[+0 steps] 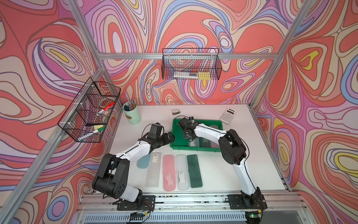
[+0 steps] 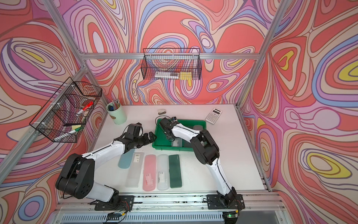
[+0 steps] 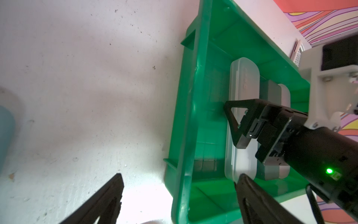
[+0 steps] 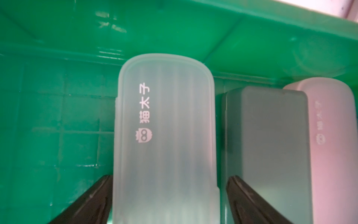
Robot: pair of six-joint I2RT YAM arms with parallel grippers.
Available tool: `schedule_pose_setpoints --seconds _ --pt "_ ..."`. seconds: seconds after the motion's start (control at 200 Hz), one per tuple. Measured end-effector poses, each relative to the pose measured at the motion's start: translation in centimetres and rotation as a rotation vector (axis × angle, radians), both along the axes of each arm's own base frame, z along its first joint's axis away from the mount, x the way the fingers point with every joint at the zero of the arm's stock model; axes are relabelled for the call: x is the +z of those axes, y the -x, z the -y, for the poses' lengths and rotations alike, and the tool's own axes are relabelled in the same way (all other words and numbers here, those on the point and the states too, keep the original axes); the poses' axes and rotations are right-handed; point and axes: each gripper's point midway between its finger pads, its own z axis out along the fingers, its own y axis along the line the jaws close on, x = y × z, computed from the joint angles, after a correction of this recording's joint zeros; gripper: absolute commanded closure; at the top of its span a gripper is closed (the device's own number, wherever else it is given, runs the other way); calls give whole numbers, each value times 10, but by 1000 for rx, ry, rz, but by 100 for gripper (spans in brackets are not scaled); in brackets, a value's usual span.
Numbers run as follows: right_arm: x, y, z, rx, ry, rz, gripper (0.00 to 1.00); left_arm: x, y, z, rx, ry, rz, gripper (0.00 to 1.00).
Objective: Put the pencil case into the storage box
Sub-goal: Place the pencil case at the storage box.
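Black plastic fingers (image 4: 91, 201) of the right gripper (image 4: 170, 176) are standing spread to either side of the frosted clear pencil case (image 4: 164, 126), flanking it rather than pinching it; a thin dark gap is showing along one flank. The case is lying flat on the floor of the green storage box (image 4: 58, 97), just beside a grey-green case (image 4: 267, 145), with a pink case (image 4: 333, 135) beyond that.

The likeliest trouble, as I am judging it: one finger is sitting in the narrow slot between the clear case and its grey-green neighbour, so a skewed lift could be dragging either case up or tipping one onto the other.

The left gripper (image 3: 180, 175) is hanging wide and empty at the box's side, one fingertip reaching over the rim. Both arms are crowding that side and could be clashing or shoving the box.

White print on the clear case is reading "猫太子" beside an owl-like face logo; the pink case is carrying the same mark, fainter. Stickers on the row of cases (image 1: 169, 170) waiting on the table (image 1: 222, 170) are too small to read.
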Motion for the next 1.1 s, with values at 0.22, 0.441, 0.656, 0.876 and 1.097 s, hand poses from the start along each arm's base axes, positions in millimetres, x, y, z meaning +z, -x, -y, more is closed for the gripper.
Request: schedule_pose_setpoints --seconds 0.22,0.441,0.656,0.876,1.097 --pt "6 8 15 -2 39 -16 2 3 3 0 -6 0 5 5" --pt "16 24 29 -12 -20 -37 2 2 7 8 -47 30 -8 9" --pt "30 37 32 -11 -76 -39 2 -4 7 18 -93 18 -46 9" --pt "19 55 45 -28 -64 -66 2 -10 9 20 -102 4 -67 7" --pt "34 59 48 -29 -80 -47 2 -11 11 16 -93 -16 -76 5"
